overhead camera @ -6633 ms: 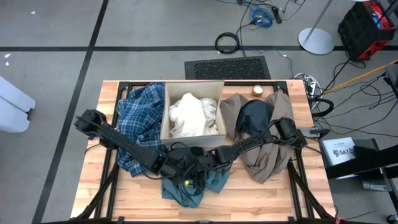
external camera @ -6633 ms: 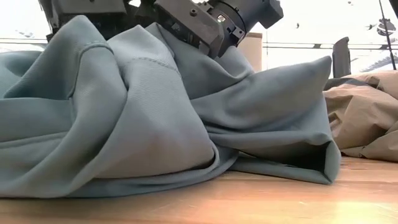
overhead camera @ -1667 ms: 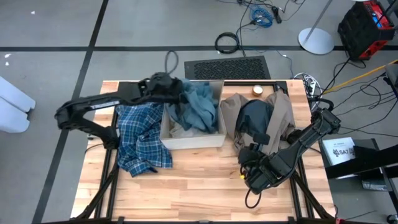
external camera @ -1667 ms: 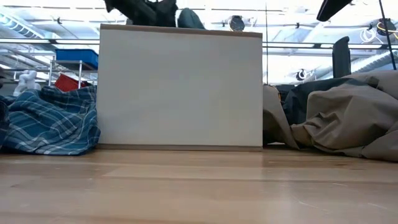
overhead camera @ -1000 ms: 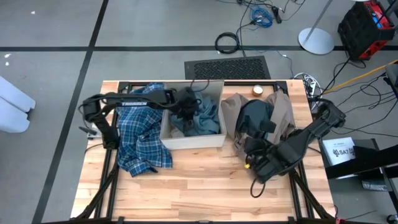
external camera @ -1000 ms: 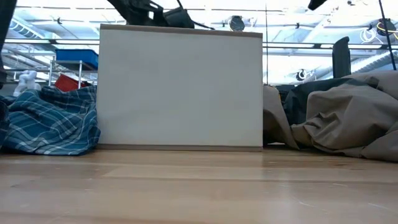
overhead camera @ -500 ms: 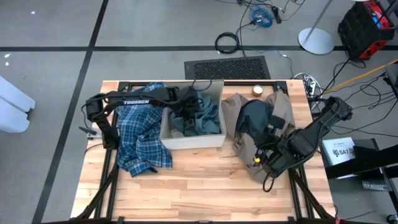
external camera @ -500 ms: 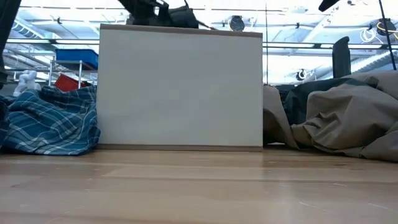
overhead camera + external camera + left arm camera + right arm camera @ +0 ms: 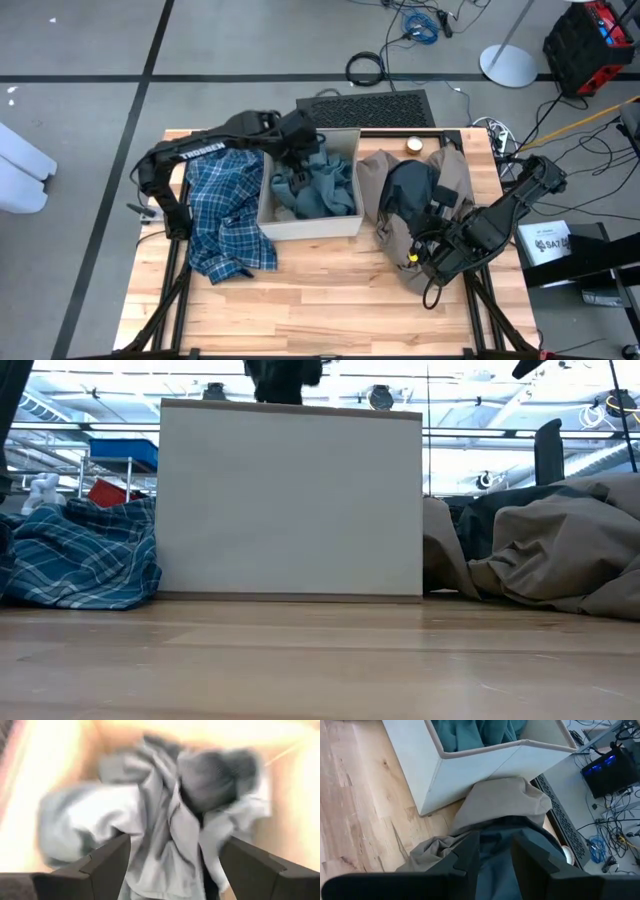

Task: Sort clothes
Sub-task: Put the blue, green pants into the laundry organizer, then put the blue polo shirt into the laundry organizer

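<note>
The teal-green piece (image 9: 318, 185) lies heaped inside the tan box (image 9: 310, 228) at the table's middle back. My left gripper (image 9: 300, 135) hangs open above the box's far left corner, clear of the cloth; in its wrist view the teal-green piece (image 9: 90, 820) shows below the spread fingers of the left gripper (image 9: 175, 840). The plaid shirt (image 9: 225, 215) lies left of the box. The taupe-brown piece (image 9: 455, 190) and the dark piece (image 9: 410, 190) lie right of it. My right gripper (image 9: 420, 250) hovers over their near edge, with a narrow gap between its fingers (image 9: 495, 852) and nothing in it.
A small round object (image 9: 414, 145) sits at the table's far edge behind the taupe-brown piece. Bare wood (image 9: 330, 290) fills the table's near half. In the low view the box wall (image 9: 290, 500) stands between the plaid shirt (image 9: 80, 555) and the taupe-brown piece (image 9: 560, 550).
My left gripper has risen and moved from the table's near middle to above the box, and the teal-green piece has gone from the table into the box. My right gripper has moved far toward the table's right and far edges, over the taupe-brown piece.
</note>
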Robot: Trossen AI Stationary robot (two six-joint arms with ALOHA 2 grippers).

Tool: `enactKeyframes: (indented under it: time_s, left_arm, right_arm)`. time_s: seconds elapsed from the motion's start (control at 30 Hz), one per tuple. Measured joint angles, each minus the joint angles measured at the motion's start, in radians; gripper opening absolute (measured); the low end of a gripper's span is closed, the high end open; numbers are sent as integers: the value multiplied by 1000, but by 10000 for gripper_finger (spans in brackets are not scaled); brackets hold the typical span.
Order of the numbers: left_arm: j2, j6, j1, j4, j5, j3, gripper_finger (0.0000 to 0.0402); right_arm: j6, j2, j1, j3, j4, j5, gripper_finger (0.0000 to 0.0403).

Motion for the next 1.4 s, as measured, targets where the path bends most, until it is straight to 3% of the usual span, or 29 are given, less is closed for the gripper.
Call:
enactKeyframes:
  time_s: [0.27, 0.43, 0.67, 0.93, 1.3, 1.4]
  left_arm:
    - [0, 19, 13, -131, -144, 257, 301]
    - [-6, -27, -9, -184, -74, 368, 302]
    - [-22, -134, -111, -358, -27, 371, 302]
    - [-24, -348, -364, -433, -46, 370, 302]
    - [-24, -801, -811, -431, -402, 365, 302]
    - [-24, -941, -902, -434, -483, 293, 302]
  right_arm:
    - [-3, 0, 0, 0, -2, 0, 98]
    - [-9, 0, 0, 0, -2, -14, 98]
    - [-1, 0, 0, 0, -1, -40, 98]
    - [-9, 0, 0, -2, 3, -35, 98]
    - [-55, 0, 0, -86, 43, -35, 98]
    - [-83, 0, 0, -92, 99, -35, 98]
